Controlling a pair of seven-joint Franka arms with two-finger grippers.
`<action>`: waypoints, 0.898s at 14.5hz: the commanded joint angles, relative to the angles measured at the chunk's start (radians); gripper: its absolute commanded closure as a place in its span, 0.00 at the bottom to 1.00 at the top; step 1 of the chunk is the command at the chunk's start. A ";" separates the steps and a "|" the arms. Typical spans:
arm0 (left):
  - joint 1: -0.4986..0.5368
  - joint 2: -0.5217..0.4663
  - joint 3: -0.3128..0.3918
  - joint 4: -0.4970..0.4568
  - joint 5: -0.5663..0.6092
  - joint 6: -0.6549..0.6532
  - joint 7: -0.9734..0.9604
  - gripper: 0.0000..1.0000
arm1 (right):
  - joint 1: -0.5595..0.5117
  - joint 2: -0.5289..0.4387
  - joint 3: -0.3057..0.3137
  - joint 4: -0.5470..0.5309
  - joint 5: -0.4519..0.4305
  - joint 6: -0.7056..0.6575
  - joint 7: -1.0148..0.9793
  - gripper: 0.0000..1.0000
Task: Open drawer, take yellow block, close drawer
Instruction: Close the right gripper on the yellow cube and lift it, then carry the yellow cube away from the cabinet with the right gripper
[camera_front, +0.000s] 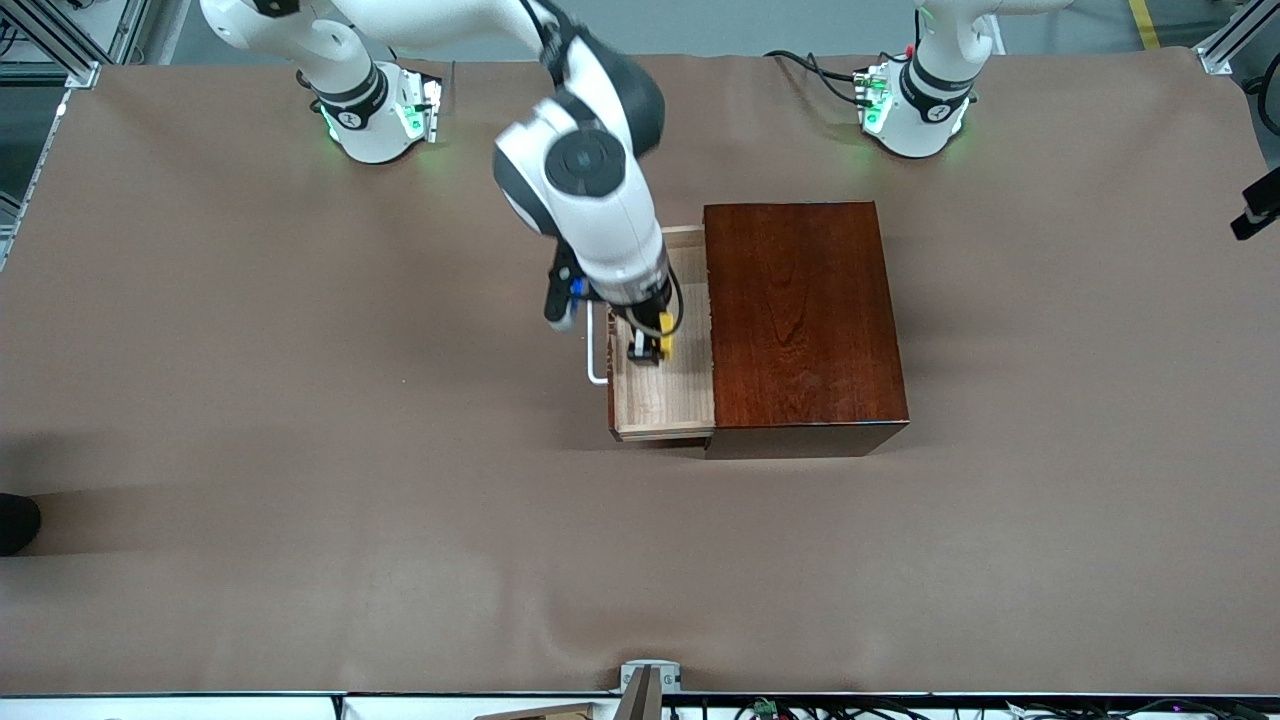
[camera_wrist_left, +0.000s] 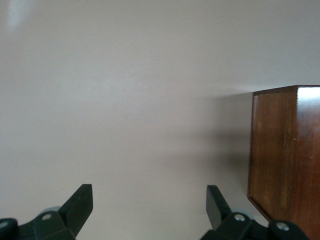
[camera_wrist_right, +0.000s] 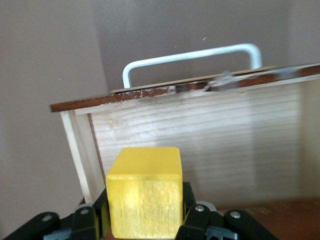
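Note:
The pale-wood drawer (camera_front: 662, 400) stands pulled out of the dark reddish-brown box (camera_front: 803, 320) toward the right arm's end, its white bar handle (camera_front: 593, 352) outermost. My right gripper (camera_front: 652, 349) is above the drawer and is shut on the yellow block (camera_front: 665, 337). In the right wrist view the yellow block (camera_wrist_right: 144, 197) sits clamped between the black fingers (camera_wrist_right: 189, 200), facing the drawer's front panel (camera_wrist_right: 200, 145) and the handle (camera_wrist_right: 190, 56). My left gripper (camera_wrist_left: 149, 200) is open over bare table beside the box (camera_wrist_left: 285, 155); it is outside the front view.
Brown cloth (camera_front: 300, 450) covers the whole table. The two arm bases (camera_front: 375, 110) (camera_front: 915, 105) stand along the edge farthest from the front camera. A dark object (camera_front: 15, 520) pokes in at the table's edge at the right arm's end.

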 joint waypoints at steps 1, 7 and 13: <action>-0.005 0.079 -0.012 0.140 -0.048 -0.074 -0.078 0.00 | -0.016 -0.078 -0.006 -0.023 0.022 -0.106 -0.193 0.79; -0.002 0.091 -0.012 0.139 -0.075 -0.074 -0.115 0.00 | -0.211 -0.176 -0.010 -0.062 0.012 -0.395 -0.797 0.80; -0.019 0.106 -0.026 0.137 -0.078 -0.074 -0.198 0.00 | -0.461 -0.426 -0.010 -0.329 -0.093 -0.406 -1.458 0.79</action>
